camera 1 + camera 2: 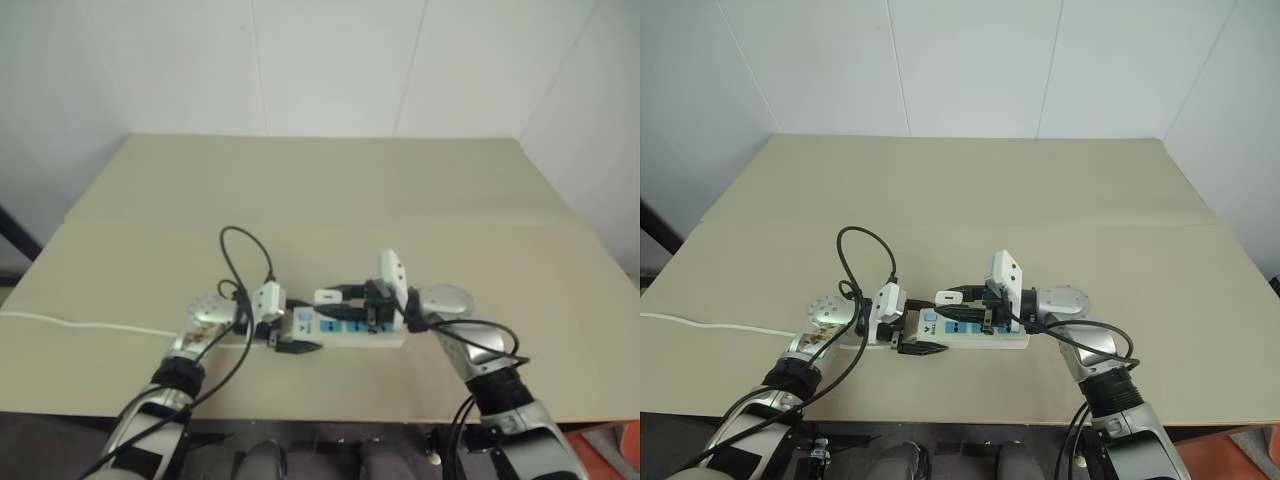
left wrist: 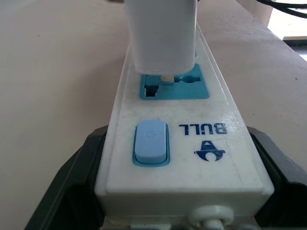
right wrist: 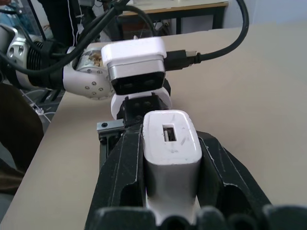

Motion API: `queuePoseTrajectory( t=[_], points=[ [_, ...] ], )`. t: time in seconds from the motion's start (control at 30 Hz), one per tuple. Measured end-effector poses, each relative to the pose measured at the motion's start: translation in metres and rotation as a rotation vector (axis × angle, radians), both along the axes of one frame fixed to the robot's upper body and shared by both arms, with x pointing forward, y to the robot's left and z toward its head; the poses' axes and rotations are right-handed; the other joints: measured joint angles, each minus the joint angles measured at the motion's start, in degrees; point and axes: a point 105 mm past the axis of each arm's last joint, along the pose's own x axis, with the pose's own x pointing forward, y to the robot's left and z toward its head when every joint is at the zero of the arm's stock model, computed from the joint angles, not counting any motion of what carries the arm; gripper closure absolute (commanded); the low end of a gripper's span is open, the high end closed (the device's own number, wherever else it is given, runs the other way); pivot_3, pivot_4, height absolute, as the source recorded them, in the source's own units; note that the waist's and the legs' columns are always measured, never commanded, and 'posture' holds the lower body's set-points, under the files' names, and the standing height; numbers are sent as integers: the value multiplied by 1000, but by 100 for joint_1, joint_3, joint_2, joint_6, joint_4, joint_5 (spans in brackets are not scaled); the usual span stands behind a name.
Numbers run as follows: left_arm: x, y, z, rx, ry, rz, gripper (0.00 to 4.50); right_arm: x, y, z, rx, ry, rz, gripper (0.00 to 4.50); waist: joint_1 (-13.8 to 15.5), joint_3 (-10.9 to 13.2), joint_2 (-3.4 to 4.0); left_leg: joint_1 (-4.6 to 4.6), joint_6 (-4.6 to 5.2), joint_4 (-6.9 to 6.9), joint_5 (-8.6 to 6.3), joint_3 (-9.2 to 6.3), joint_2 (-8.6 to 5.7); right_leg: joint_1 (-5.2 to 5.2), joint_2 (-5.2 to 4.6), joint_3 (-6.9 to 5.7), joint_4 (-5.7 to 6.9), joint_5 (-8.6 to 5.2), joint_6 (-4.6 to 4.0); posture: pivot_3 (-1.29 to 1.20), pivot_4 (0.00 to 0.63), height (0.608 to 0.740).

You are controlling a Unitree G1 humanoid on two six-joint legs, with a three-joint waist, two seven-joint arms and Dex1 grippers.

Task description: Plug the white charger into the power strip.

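From the head view I see the power strip (image 1: pixel 970 331) on the table (image 1: pixel 1040 200), its switch end clamped in my left gripper (image 1: pixel 912 336); my arms hide part of it. Left wrist view: "BULL" reads beside the switch (image 2: pixel 151 142). Right wrist view: my right gripper (image 3: pixel 170 158) pinches the white charger (image 3: pixel 171 143) over the strip.

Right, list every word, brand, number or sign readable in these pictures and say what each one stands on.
"BULL": blue letters on the power strip, beside its blue switch, seen upside down in the left wrist view.
A small blue logo figure sits below that word; it carries no readable text.
The white charger shows no print.
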Motion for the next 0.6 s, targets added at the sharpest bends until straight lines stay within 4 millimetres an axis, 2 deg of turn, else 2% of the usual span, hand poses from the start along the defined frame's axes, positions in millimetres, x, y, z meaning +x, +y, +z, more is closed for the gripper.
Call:
queuePoseTrajectory(
  t=[0.47, 0.6],
  points=[
    [-1, 1, 0, 1, 2, 3, 1177, 9, -2, -2, 7, -29, -22, 3340, -11, -2, -1, 3, 0, -1, 0, -1, 1, 3, 1, 0, -1, -1, 1, 0, 150, 740],
    [-1, 1, 0, 0, 0, 2, 1177, 11, -4, -9, -14, -9, -27, 3340, -16, -2, -1, 3, 0, -1, 0, -1, 1, 3, 1, 0, -1, -1, 1, 0, 150, 740]
  ],
)
